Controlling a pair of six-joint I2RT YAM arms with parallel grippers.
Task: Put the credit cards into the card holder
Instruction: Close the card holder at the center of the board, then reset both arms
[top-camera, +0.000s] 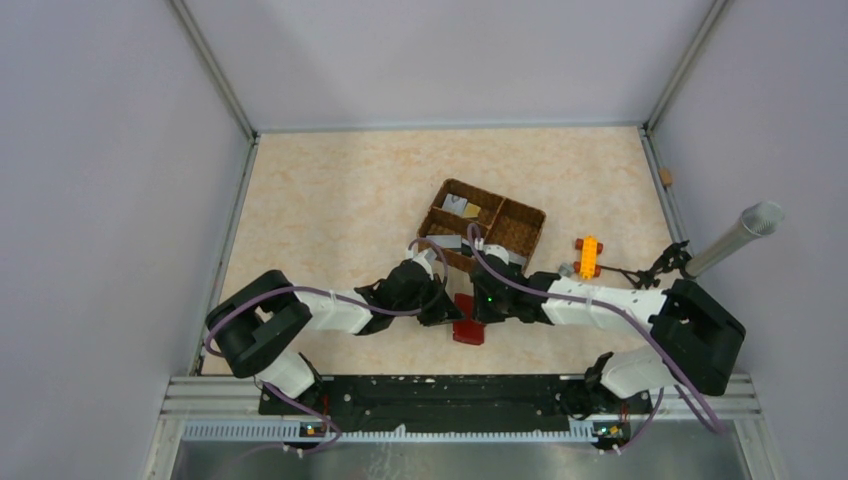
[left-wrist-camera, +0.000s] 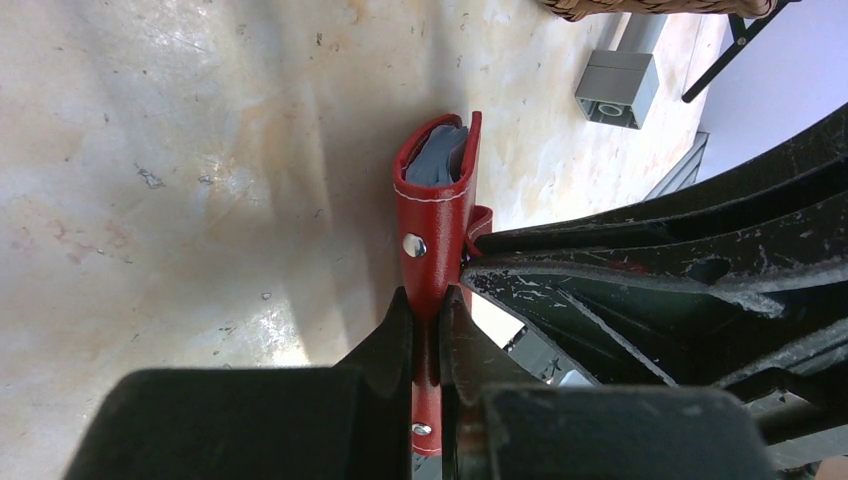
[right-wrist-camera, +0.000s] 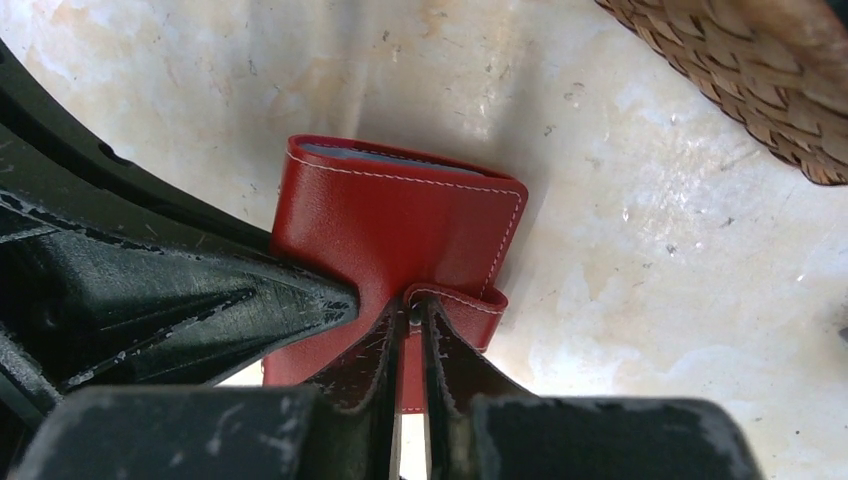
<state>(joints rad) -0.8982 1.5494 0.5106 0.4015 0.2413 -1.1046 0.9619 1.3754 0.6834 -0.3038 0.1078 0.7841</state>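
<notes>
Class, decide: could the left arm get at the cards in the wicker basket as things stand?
Probably not yet: the left gripper is clamped on the card holder. The cards in the basket lie close ahead, with nothing seemingly between.

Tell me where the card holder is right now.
In the top view the red card holder is low centre, on the robot's side of the wicker basket, gripped from both sides by the left gripper and right gripper.
</notes>
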